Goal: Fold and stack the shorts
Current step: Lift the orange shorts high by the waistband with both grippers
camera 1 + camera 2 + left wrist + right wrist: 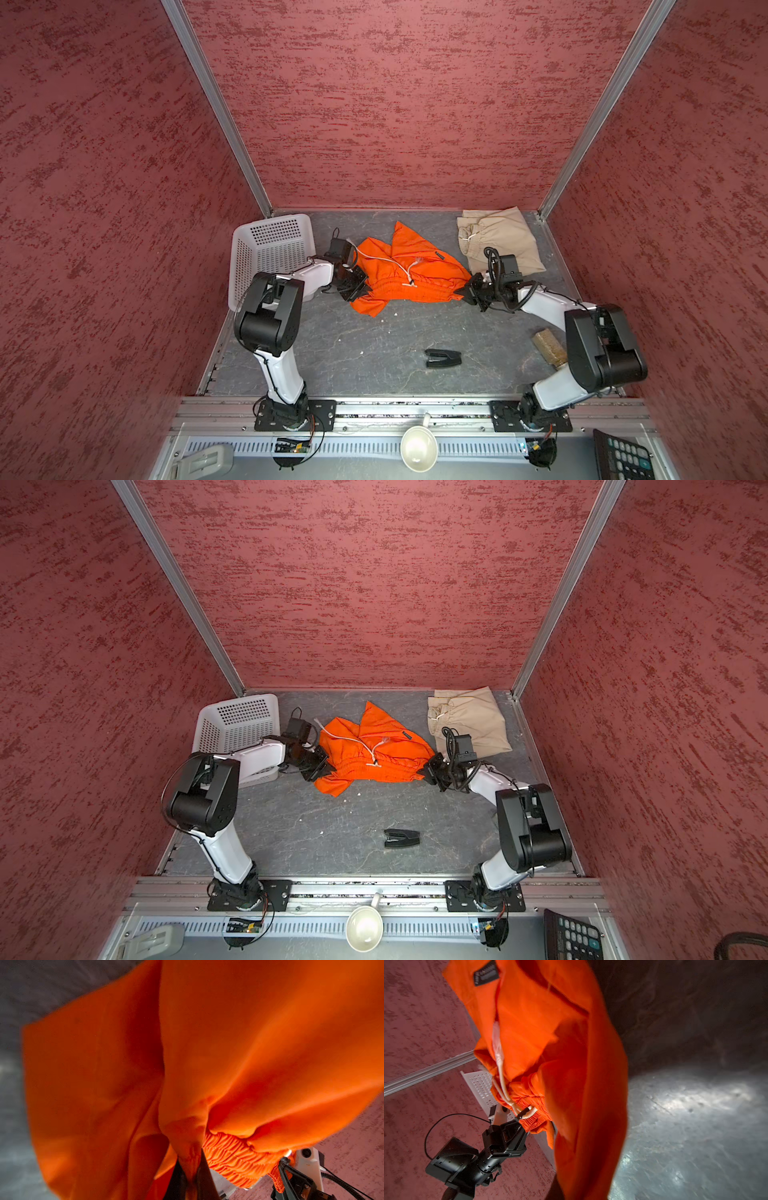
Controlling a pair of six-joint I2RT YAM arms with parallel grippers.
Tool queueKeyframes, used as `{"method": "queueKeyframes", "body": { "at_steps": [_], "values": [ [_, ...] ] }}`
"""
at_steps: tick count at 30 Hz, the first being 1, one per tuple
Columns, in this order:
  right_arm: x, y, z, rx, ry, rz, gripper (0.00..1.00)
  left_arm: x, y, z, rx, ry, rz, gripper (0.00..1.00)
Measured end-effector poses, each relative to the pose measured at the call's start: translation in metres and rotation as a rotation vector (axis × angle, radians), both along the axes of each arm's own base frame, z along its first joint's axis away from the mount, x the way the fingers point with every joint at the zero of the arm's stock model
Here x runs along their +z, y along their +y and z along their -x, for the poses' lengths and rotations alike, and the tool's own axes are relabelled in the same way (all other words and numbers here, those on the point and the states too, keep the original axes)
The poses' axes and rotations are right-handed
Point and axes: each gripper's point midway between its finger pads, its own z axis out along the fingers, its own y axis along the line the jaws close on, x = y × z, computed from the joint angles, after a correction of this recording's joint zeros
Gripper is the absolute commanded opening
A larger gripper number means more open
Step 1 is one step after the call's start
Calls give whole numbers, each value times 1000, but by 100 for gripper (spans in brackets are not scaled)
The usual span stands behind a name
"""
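Sitting in the back left corner of the surface (pixel 374 345), a white basket (pixel 270 245) has the left arm reaching past its near side. Just right of it, the left pincer (pixel 362 289) is closed on the left end of the orange shorts (pixel 415 259); the left wrist view shows its dark fingers (pixel 176 1180) pinched together with bunched orange cloth between them. The gathered waistband (pixel 419 286) runs across the middle of the surface from this pincer to the other. A white drawstring (pixel 388 259) trails over the cloth behind it. One leg hangs below the left grip and the rest spreads toward the back wall. At the waistband's right end the right pincer (pixel 462 291) is clamped on the cloth too, its tips buried in the orange fabric. Whether the shorts touch the surface under the waistband cannot be told.

Further right, the beige shorts (pixel 505 243) lie folded flat in the back right corner, apart from the orange pair and just behind the right wrist. Nearer the front, a small black object (pixel 442 358) lies alone on the surface, and a brown block (pixel 547 345) rests beside the right arm.
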Motion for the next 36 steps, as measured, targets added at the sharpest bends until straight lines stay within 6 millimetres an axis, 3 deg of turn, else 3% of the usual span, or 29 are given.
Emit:
{"method": "queueKeyframes", "body": {
  "at_steps": [2, 4, 8, 12, 16, 21, 24, 27, 30, 33, 36],
  "values": [
    [20, -12, -5, -29, -50, -20, 0, 29, 6, -10, 10, -63, 7, 1],
    [47, -27, -10, -56, -117, -45, 0, 71, 15, -24, 20, -160, 26, 0],
    [117, -44, -24, -59, -285, -103, 0, 156, 25, -36, 6, -355, 86, 0],
    [181, -42, -35, -9, -428, -139, 0, 208, 29, -40, -14, -469, 106, 0],
    [223, -39, -43, 18, -518, -156, 0, 247, 31, -47, -21, -553, 103, 0],
    [292, -38, -57, 43, -658, -180, 0, 330, 33, -60, -38, -759, 85, 0],
    [353, -37, -61, 74, -799, -183, 0, 392, 35, -59, -57, -932, 61, 0],
    [409, -35, -49, 102, -946, -172, 0, 442, 39, -47, -63, -1066, 34, 0],
    [458, -32, -26, 135, -1087, -160, 0, 476, 43, -26, -62, -1167, 13, 0],
    [493, -29, 3, 178, -1190, -143, 0, 498, 47, 0, -63, -1239, -4, 0],
    [515, -27, 32, 209, -1261, -113, 0, 520, 52, 29, -55, -1313, -24, 0]
  ]
}}
